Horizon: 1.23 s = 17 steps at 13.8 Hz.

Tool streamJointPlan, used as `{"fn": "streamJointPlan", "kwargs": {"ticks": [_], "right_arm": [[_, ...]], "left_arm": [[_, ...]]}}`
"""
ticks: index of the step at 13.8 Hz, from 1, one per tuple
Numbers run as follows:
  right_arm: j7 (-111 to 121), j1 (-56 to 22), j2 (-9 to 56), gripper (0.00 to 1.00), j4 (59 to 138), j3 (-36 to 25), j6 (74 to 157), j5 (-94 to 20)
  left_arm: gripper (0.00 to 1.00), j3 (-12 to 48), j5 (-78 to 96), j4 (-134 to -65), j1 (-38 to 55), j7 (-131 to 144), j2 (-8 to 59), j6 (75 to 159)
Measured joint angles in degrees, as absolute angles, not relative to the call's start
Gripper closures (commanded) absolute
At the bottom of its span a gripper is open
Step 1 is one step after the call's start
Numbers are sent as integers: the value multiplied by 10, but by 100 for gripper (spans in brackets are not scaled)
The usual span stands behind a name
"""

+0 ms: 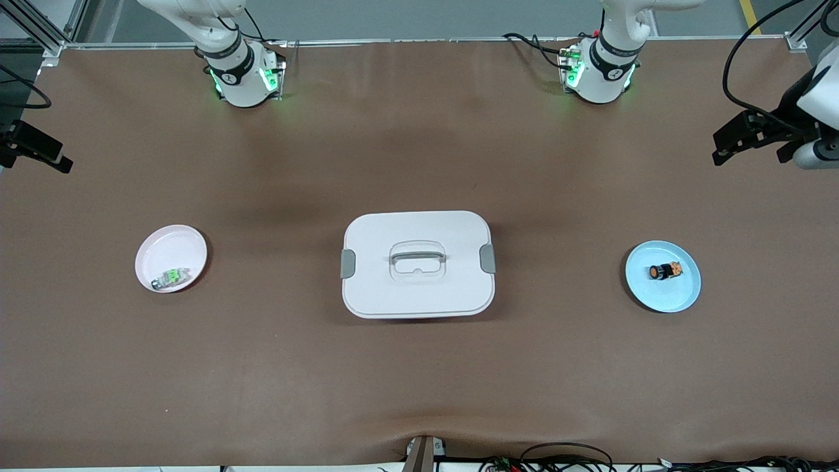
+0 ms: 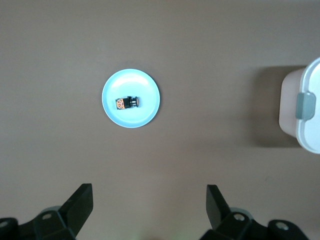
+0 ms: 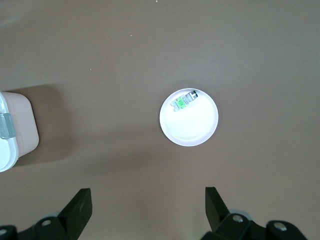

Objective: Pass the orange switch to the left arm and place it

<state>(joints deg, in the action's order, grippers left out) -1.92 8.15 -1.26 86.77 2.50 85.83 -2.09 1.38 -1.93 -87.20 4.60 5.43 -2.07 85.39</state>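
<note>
Nearest the front camera, at the table's (image 1: 419,393) middle: the box (image 1: 417,264), white, lid on, a grey latch on each short side, clear handle lying flat on top.

At three o'clock from the box on the front view's dial, toward the left arm's end: a blue plate (image 1: 682,295), well apart from the box. On that plate, the orange switch (image 1: 663,271), lying on its side near the plate's middle, orange cap turned away from the box. Touched by nothing but the plate.

At nine o'clock from the box, toward the right arm's end: a pink plate (image 1: 171,249), carrying a green-and-grey switch (image 1: 171,278) close to the rim that is nearer the front camera.

Up in the air at roughly one o'clock from the blue plate, over the left arm's end of the table: the left gripper (image 2: 147,202), fingers (image 2: 80,200) spread wide with nothing between them. Orange switch down at about seven o'clock from it, well apart, plain in the left wrist view.

At about ten o'clock from the pink plate, over the right arm's end: the right gripper (image 3: 147,202), likewise wide open and empty, with the pink plate below it.

Farthest off, at eleven and one o'clock from the box: the right arm's base (image 1: 242,78) and the left arm's base (image 1: 600,75), both lit green.
</note>
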Motion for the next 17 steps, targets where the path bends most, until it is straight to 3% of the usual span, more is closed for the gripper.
{"fn": "streamJointPlan", "kwargs": {"ticks": [6, 17], "right_arm": [[-19, 81, -12, 0, 868, 25, 858, -21], [-19, 81, -12, 0, 868, 27, 858, -21]], "left_arm": [[0, 13, -19, -923, 45, 31, -72, 854], [0, 12, -19, -930, 44, 27, -69, 855]]}}
